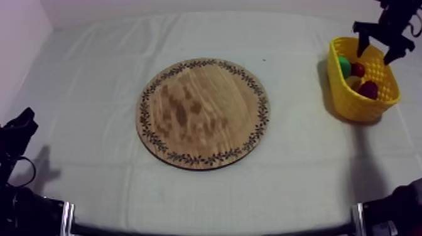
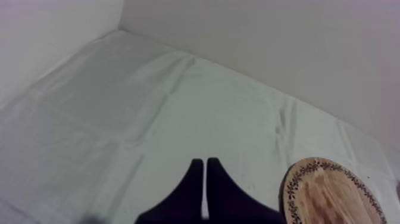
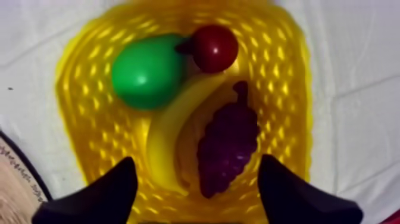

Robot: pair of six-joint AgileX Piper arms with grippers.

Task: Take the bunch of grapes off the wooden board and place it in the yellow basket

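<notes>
- Since the bunch of grapes (image 3: 228,146) lies in the yellow basket (image 3: 83,119), placing looks done — wooden board (image 1: 203,113) bare.
- Right gripper (image 3: 197,162) hovers above, jaws apart, empty; left gripper (image 2: 205,162) closed on nothing.
- Next, likely: close right jaws.

Soft dim light; basket (image 1: 351,105) shadow falls left on cloth (image 1: 94,75); highlight on pear (image 3: 147,70).

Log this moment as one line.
bunch of grapes: in yellow basket | right gripper: open, above basket | left gripper: shut, at rest

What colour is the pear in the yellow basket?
Bright green; the glossy toy pear shows best in the right wrist view.
</notes>
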